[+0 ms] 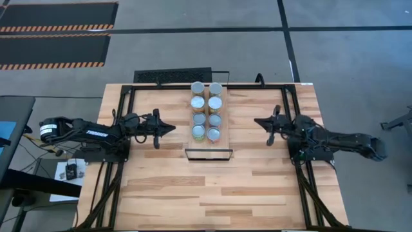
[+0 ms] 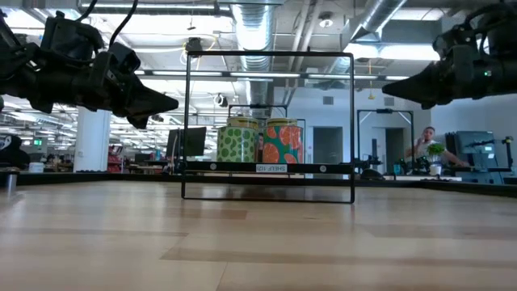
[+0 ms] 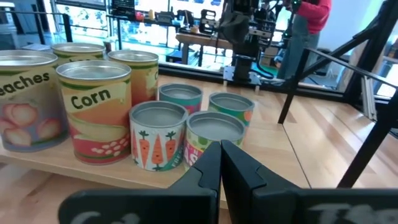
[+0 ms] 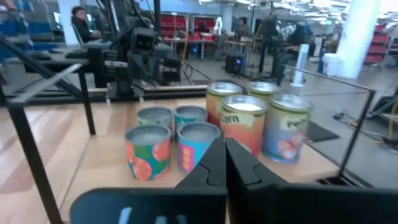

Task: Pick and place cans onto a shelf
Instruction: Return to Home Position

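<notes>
Silvery-topped cans (image 1: 206, 111) stand paired, perhaps eight, most labels hidden; left gripper (image 1: 171, 127) and right gripper (image 1: 257, 120) both pressed together.

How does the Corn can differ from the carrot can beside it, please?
The Corn can is clearly taller and wider than the carrot can. The Corn can wears an orange and yellow label with the word Corn, while the carrot can has a white label dotted with small orange carrots. Both stand upright, next to each other, and both have silvery round tops.
</notes>
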Motion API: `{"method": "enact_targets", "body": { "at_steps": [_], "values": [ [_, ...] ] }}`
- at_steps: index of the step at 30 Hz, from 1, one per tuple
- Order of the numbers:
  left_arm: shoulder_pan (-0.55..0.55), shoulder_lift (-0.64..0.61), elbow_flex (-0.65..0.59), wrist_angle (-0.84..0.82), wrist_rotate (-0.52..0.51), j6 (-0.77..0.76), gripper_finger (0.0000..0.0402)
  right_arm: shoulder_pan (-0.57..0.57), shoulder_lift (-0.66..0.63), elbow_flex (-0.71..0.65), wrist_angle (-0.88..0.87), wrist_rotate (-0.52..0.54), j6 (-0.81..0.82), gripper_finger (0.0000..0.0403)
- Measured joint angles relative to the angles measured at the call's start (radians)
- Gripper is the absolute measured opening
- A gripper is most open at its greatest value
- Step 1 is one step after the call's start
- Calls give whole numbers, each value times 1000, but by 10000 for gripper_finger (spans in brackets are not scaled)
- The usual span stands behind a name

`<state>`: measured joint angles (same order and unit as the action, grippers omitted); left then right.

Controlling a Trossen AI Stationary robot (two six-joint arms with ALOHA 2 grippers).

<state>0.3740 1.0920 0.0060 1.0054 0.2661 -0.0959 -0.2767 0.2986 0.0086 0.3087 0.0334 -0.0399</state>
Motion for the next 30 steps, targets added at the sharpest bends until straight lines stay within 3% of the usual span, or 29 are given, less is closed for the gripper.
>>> {"method": "enact_targets", "body": {
  "at_steps": [13, 30],
  "values": [
    [0, -70, 0, -75, -18, -1, 0, -35, -300, -1, -269, 4, 3, 3],
    [0, -433, 0, -440, -90, -2, 0, -34, -297, -2, -271, 63, -2, 8]
  ]
}}
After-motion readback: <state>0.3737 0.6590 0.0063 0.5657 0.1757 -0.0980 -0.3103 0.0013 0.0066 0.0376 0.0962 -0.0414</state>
